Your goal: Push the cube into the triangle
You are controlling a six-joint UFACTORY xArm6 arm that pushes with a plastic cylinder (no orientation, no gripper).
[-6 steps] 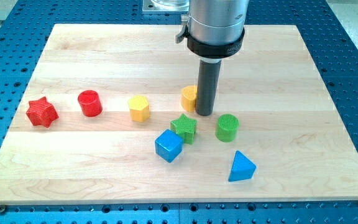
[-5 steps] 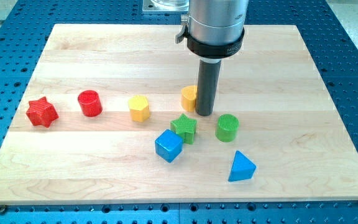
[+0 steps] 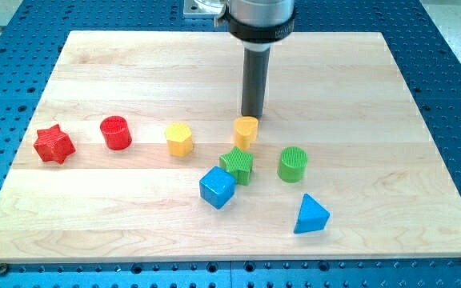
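The blue cube (image 3: 217, 187) lies on the wooden board (image 3: 134, 64), below the middle. The blue triangle (image 3: 310, 214) lies to its lower right, well apart from it. A green star (image 3: 238, 164) touches the cube's upper right corner. My tip (image 3: 252, 117) stands just behind a yellow block (image 3: 246, 130), well behind the cube and the triangle, touching neither.
A green cylinder (image 3: 292, 164) stands right of the green star. A yellow hexagon block (image 3: 179, 139), a red cylinder (image 3: 116, 132) and a red star (image 3: 54, 144) lie in a row toward the view's left.
My tip has moved back and slightly left, from the right side of the yellow block to just behind it. Only the yellow block has moved, slightly toward the view's bottom.
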